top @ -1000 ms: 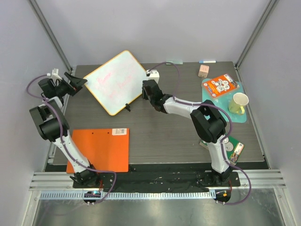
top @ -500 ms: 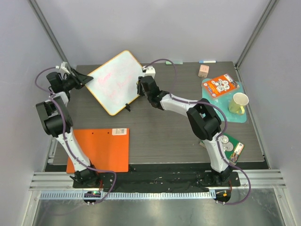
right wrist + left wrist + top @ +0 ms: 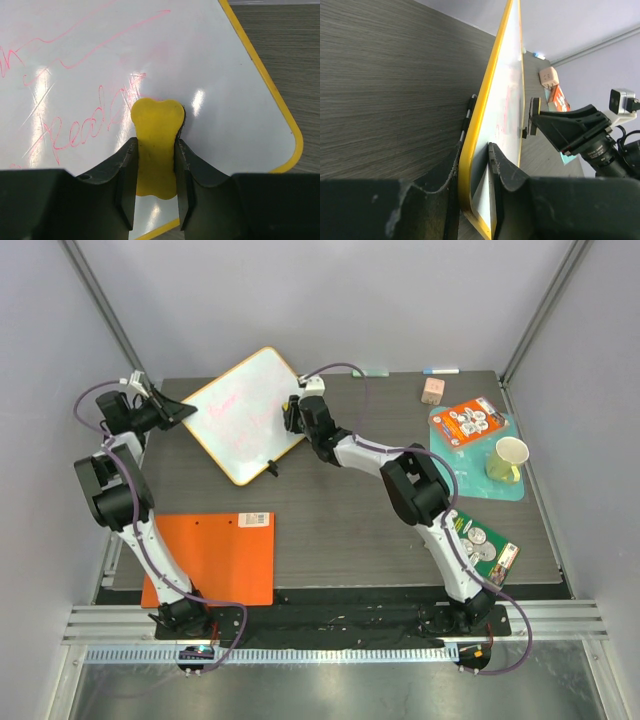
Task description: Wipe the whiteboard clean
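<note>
While the orange sheet lies flat at the near left of the counter, your left end effector farther back is clamped on the yellow-rimmed corner of the whiteboard, holding it tilted up off the counter's far-left part. Your right end effector, closed around a yellow eraser, has the eraser's tip at the board's white face, by the pink writing.

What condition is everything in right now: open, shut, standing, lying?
Whiteboard: tilted up on edge, pink writing on it.
Left gripper: shut on the board's rim.
Right gripper: shut on Eraser.
Eraser: held at the board's face.
Cup: upright.
Orange clipboard: lying flat.
</note>
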{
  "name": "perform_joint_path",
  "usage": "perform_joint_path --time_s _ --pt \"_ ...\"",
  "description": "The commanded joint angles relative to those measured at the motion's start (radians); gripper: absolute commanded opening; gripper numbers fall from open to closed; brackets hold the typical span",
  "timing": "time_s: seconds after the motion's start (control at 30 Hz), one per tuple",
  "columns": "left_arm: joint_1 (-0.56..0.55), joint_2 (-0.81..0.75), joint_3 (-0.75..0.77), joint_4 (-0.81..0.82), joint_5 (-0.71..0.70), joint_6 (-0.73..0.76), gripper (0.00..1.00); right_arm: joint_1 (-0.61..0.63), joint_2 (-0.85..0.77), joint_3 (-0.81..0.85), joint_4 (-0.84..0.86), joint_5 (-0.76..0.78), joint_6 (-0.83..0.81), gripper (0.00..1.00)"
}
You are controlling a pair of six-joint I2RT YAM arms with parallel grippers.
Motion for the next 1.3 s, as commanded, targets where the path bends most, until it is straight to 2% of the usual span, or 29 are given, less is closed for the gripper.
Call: perform_joint_path --time_s 0.0,0.13,0.17,0.2,0.27,0.33,0.53,0.6,0.83,1.0,1.13,1.27 --pt "-0.016 -0.026 0.041 -0.171 -0.012 0.216 0.0 0.002 0.059 0.108 0.082 -0.058 -0.062 0.01" --pt "-0.044 -0.042 0.09 -0.39 -0.012 0.427 0.0 -0.001 0.13 0.235 0.048 -0.124 -0.083 0.01" --pt "-0.051 -0.046 0.116 -0.494 -0.02 0.466 0.0 -0.001 0.145 0.255 0.033 -0.138 -0.1 0.01" --pt "-0.065 -0.051 0.127 -0.536 -0.023 0.556 0.0 -0.001 0.156 0.273 0.027 -0.148 -0.109 0.01" --pt "-0.079 -0.063 0.148 -0.643 -0.043 0.637 0.0 -0.003 0.193 0.341 -0.02 -0.177 -0.146 0.01" --pt "-0.097 -0.083 0.151 -0.683 -0.054 0.701 0.0 -0.001 0.226 0.416 -0.086 -0.198 -0.163 0.01" --pt "-0.103 -0.099 0.154 -0.687 -0.049 0.665 0.0 0.016 0.247 0.455 -0.214 -0.302 -0.183 0.01" --pt "-0.102 -0.1 0.154 -0.688 -0.055 0.661 0.0 0.048 0.239 0.455 -0.261 -0.267 -0.239 0.01" --pt "-0.103 -0.118 0.138 -0.687 -0.089 0.649 0.0 0.14 0.132 0.226 -0.277 -0.247 -0.293 0.01" --pt "-0.102 -0.12 0.139 -0.697 -0.086 0.645 0.0 0.166 0.101 0.153 -0.272 -0.262 -0.266 0.01" --pt "-0.102 -0.126 0.139 -0.694 -0.089 0.639 0.0 0.155 0.101 0.151 -0.246 -0.117 -0.252 0.01" --pt "-0.1 -0.132 0.142 -0.699 -0.1 0.641 0.0 0.077 0.136 0.212 -0.237 0.002 -0.145 0.01"
